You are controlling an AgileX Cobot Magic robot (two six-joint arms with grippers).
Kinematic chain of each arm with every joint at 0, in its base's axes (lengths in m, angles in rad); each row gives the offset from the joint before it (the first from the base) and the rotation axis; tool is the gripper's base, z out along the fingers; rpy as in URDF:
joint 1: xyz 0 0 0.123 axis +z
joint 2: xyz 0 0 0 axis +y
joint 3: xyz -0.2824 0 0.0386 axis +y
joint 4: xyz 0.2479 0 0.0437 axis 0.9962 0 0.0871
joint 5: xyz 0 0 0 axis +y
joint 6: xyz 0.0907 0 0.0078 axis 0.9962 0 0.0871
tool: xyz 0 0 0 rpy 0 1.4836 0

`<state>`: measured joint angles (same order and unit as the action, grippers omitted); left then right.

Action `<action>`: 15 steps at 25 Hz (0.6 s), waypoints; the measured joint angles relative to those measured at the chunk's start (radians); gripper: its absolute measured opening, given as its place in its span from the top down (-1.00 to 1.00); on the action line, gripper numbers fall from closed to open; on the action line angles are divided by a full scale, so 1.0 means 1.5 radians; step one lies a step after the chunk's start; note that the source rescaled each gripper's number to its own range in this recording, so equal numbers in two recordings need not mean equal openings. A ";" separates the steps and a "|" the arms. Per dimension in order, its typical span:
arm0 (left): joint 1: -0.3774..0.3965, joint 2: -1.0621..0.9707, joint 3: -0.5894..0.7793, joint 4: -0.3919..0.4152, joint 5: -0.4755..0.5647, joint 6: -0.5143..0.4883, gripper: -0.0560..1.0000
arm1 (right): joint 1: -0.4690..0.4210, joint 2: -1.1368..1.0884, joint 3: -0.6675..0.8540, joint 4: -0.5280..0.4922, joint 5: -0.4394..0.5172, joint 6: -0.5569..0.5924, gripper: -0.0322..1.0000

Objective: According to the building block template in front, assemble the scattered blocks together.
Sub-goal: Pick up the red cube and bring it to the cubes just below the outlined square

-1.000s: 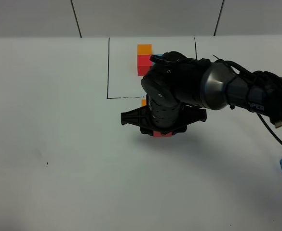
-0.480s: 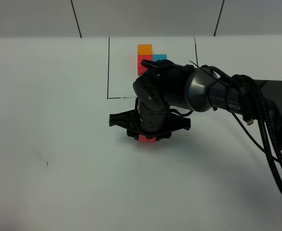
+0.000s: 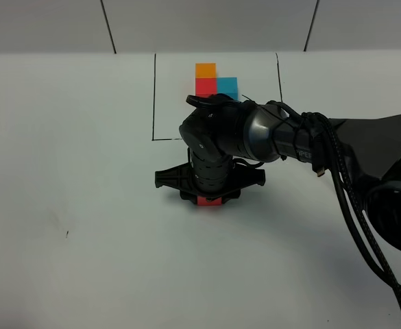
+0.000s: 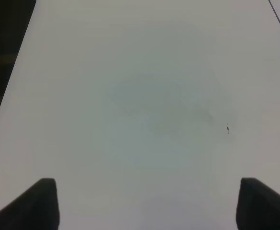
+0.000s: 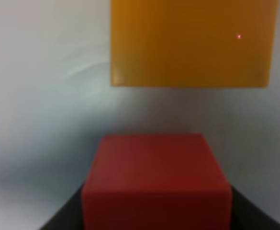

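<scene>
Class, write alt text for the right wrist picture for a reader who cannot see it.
The right gripper clamps a red cube close to the camera. Beyond it, across a gap, an orange cube lies on the white table.

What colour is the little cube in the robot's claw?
Red. The small matte red cube shows best in the right wrist view.

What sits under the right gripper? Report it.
The right gripper grips the red block; its wrist view shows the orange block beyond it, apart. The arm hides the orange one from above.
</scene>
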<state>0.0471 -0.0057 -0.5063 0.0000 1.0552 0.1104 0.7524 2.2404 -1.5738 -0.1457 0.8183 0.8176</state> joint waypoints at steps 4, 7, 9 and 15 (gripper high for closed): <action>0.000 0.000 0.000 0.000 0.000 0.000 -0.49 | 0.000 0.004 -0.005 -0.010 0.002 -0.002 0.93; 0.000 0.000 0.000 0.000 0.000 0.000 -0.49 | 0.000 0.005 -0.005 -0.018 0.002 -0.002 0.93; 0.000 0.000 0.000 0.000 0.000 0.000 -0.49 | 0.000 0.007 -0.006 -0.027 0.002 -0.002 0.93; 0.000 0.000 0.000 0.000 0.000 0.000 -0.49 | -0.004 0.008 -0.006 -0.037 -0.003 -0.003 0.93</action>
<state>0.0471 -0.0057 -0.5063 0.0000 1.0552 0.1104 0.7471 2.2518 -1.5822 -0.2008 0.8144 0.8131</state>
